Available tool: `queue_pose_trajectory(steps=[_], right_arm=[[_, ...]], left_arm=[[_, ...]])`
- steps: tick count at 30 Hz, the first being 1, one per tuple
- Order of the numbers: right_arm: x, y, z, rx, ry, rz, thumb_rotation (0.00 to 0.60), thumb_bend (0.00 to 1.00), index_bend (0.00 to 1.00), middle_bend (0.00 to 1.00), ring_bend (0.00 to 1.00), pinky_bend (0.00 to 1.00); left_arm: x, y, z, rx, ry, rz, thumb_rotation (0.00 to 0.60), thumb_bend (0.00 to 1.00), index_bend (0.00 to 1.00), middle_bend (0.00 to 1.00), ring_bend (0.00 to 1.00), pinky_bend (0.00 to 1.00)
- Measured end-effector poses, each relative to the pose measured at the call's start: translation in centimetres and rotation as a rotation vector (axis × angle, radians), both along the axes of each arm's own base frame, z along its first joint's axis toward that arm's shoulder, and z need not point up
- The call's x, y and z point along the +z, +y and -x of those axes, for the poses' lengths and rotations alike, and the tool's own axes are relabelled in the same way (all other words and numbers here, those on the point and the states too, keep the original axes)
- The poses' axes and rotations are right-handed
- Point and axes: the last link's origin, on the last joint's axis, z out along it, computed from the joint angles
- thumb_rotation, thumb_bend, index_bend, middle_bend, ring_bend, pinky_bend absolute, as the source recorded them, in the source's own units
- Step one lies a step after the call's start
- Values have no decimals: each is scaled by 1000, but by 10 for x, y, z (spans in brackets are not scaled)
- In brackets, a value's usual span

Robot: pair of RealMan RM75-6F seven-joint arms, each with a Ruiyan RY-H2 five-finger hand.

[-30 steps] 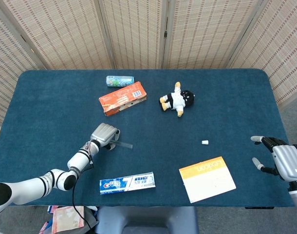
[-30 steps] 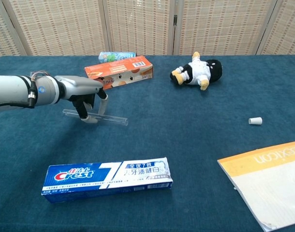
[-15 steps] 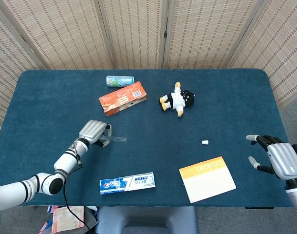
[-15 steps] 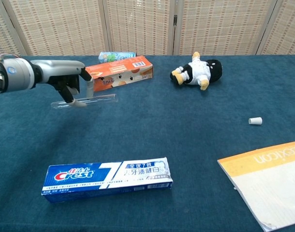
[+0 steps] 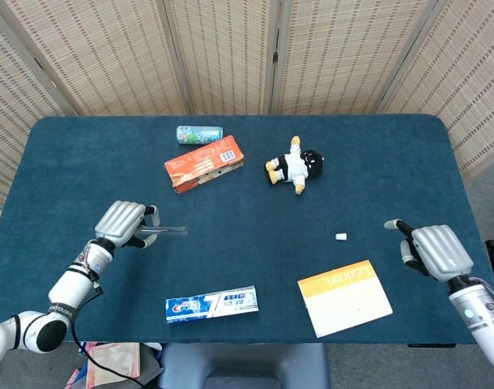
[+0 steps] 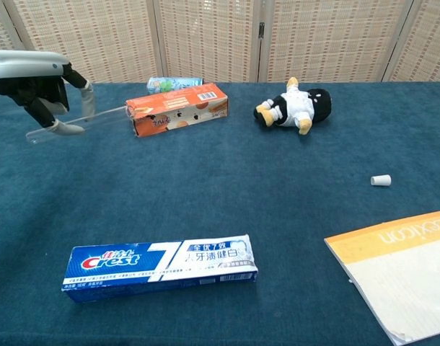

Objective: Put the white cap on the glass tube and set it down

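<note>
Head view: glass tube (image 5: 168, 231) is clamped in my left hand (image 5: 122, 224), long axis roughly 3-to-9 o'clock, open end poking out toward 3. Chest view shows it off the cloth, slightly tilted, in front of the orange box (image 6: 178, 109). White cap (image 5: 341, 237) lies on the table (image 5: 376, 162) well apart from the tube, out at 3 o'clock, just above the orange-edged booklet (image 5: 344, 297). My right hand (image 5: 432, 250) is much the nearer one to the cap; it sits at the cap's 3 to 4 o'clock, fingers apart, holding nothing. So cap pickup is the right hand's job, I'd say.

Vs 1.0 s ago: tube has gone up off the table and drifted toward 9; right hand has crept in toward the cap. Cap hasn't moved.
</note>
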Motion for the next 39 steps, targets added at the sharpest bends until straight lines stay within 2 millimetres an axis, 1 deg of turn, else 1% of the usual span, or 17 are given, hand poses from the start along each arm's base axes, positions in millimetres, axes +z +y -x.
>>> queue_pose_trajectory(steps=[2,3,4,9,18,30,33,39], right_arm=[[-6,-6,0,-15,7,-32,600,965,262,996,1000,1000],[-11,-10,0,-25,13,-53,600,996,262,1000,1000,1000],[-14,-13,1,-32,19,-69,600,1000,262,1000,1000,1000],[-33,-29,5,-88,44,-151,600,1000,262,1000,1000,1000],[-64,-53,20,-180,71,-234,600,1000,262,1000,1000,1000],[-101,-71,21,-184,96,-294,600,1000,262,1000,1000,1000],[-107,-74,19,-178,98,-300,600,1000,262,1000,1000,1000],[-110,-77,20,-178,104,-305,600,1000,262,1000,1000,1000]], left_arm=[[2,-4,1,-5,4,-4,600,357,679,1000,1000,1000],[3,-6,2,-7,3,-7,600,357,679,1000,1000,1000],[4,-8,2,-7,2,-9,600,357,679,1000,1000,1000],[5,-13,3,-14,4,-6,600,358,679,1000,1000,1000],[1,-17,2,-22,10,4,600,358,679,1000,1000,1000],[-1,-19,4,-13,1,7,600,357,676,1000,1000,1000],[-1,-19,4,-12,0,8,600,358,676,1000,1000,1000],[-2,-20,5,-11,0,12,600,358,675,1000,1000,1000]])
